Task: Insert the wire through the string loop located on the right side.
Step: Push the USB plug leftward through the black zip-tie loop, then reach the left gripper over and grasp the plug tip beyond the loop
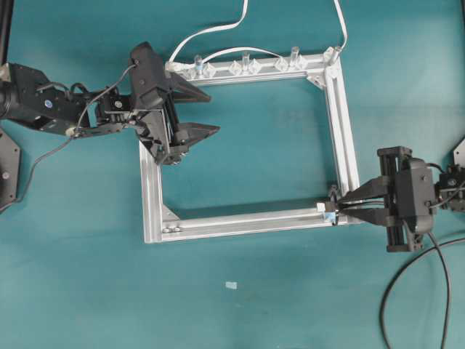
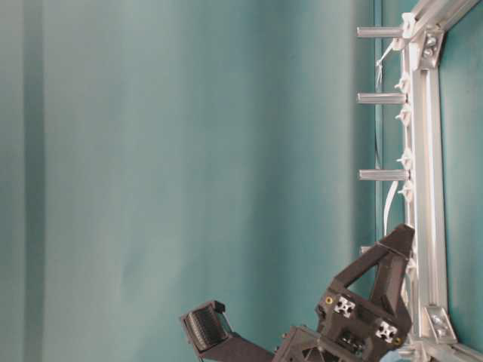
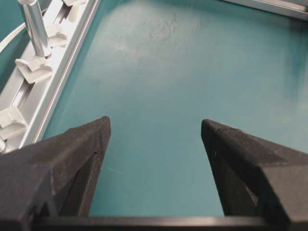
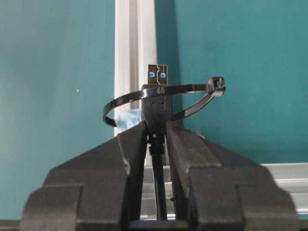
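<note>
wire [image 4: 157, 103]: black plug with metal tip and two blue marks, upright at centre of the right wrist view, tip poking up past the ring's band; thin black cable running down between the fingers to the bottom edge
string loop [image 4: 190, 89]: thin black ring lying across the plug, spanning left to right at mid-frame, small square head at its right end; pale blue bit at its lower left, against the rail
right gripper [image 4: 156, 132]: closed tight on the wire's plug just below the ring, fingers [image 4: 130, 149] pressed to both sides
right gripper, overhead [image 1: 340, 203]: at right of frame, tips at the lower right corner of the frame, pointing left
loop, overhead: tiny dark ring with pale bit at that same corner, too small to read further
left gripper [image 1: 211, 114]: spread wide, holding nothing, at upper left of frame over the aluminium frame's upper left corner, pointing right
left wrist view: two black fingers [image 3: 72, 149] far apart, bare teal mat between them
aluminium frame [image 1: 347, 131]: silver rectangle at centre of the overhead view
clear clips [image 1: 243, 67]: row along the top rail
white cable [image 1: 218, 29]: flat, leaving the top rail toward the upper edge
table [image 1: 240, 305]: teal surface
</note>
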Tool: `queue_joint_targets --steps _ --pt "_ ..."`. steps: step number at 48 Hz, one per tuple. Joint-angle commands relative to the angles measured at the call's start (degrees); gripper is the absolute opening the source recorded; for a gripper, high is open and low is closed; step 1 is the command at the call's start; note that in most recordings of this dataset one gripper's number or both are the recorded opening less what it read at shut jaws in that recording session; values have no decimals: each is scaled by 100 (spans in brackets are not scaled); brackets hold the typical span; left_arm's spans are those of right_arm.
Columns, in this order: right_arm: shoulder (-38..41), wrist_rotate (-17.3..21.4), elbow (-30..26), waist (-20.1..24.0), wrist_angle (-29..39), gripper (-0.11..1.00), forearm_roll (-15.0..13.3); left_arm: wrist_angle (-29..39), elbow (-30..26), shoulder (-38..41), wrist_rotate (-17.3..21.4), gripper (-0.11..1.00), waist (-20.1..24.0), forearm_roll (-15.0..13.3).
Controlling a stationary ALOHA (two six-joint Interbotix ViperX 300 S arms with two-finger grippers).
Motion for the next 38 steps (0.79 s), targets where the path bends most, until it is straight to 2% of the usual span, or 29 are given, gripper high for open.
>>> queue_joint_targets --steps 1,24,31,38 --pt "-26 -9 -88 -26 -44 17 -18 -26 -88 -97 18 76 18 18" --pt "-26 -18 -141 -123 -53 17 -18 -26 -255 -88 18 76 -44 26" --pt "-26 -18 -149 -132 -44 17 -18 114 -422 -79 18 76 -343 35" --pt "-26 -18 -149 -123 -53 17 -18 598 -536 -79 -26 76 -703 35"
